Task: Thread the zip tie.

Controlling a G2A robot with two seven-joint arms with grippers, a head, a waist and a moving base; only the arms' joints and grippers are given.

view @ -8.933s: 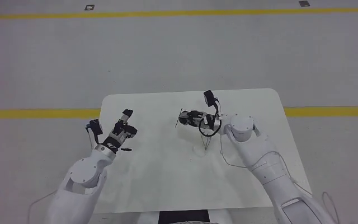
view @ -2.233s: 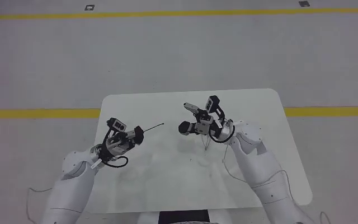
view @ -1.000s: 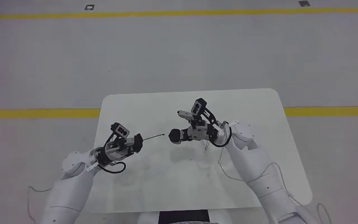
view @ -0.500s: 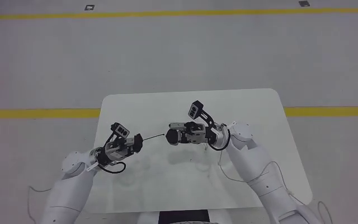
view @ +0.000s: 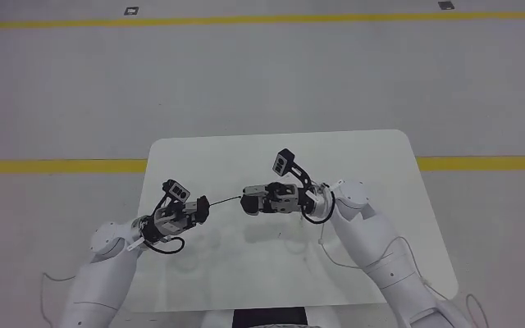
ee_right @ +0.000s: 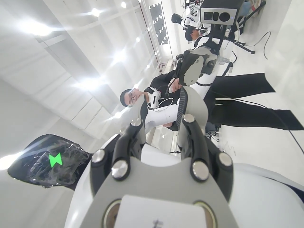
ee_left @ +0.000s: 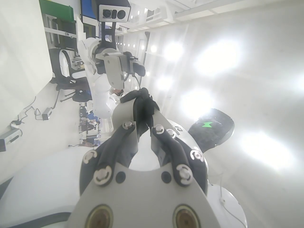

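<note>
Progress looks early, judged from how things lie. At the lower left of the top view, the grey-and-black two-fingered left gripper (view: 197,211) hangs above the white rounded table (view: 385,156). Its fingers (ee_left: 123,112) are pressed together on one end of the thin black plastic zip tie (view: 221,200). From that pinch the strap runs straight toward the middle of the frame, its free tip pointing rightward. Right at that tip, at frame centre, sits the matching grey-and-black right gripper (view: 247,202), facing the left one. Its own wrist view shows its fingers spread, with a gap between them and nothing caught there. Whether the tip lies inside that gap or just short of it I cannot tell. Picking the tie up and presenting it appear done. What is left, I judge, is to take the free tip, bend the strap round and feed it through its own head, which is too small to make out.
</note>
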